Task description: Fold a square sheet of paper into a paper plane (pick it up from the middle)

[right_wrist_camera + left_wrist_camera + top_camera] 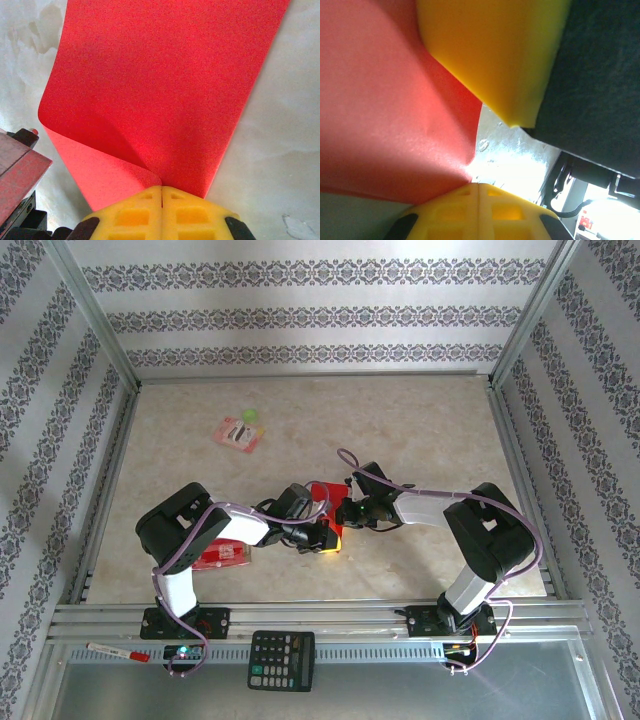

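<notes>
The square sheet of paper point(165, 85) is plain bright red and lies partly lifted off the table, its near left corner curling over. My right gripper point(161, 189) is shut on the sheet's right edge, with the paper running into the seam between its yellow fingertips. My left gripper point(479, 186) is shut too, and the red sheet point(385, 110) meets its tips from the left. The right gripper's yellow pad point(495, 50) looms close above it. From above, both grippers point(328, 537) point(345, 510) meet at the sheet point(325, 492) in the table's middle.
A red packet point(220, 558) lies under the left arm. A pink packet point(238, 433) and a small green ball point(250, 415) sit at the back left. A calculator point(281, 660) and a marker point(118, 652) rest on the front rail. Aluminium frame posts border the table.
</notes>
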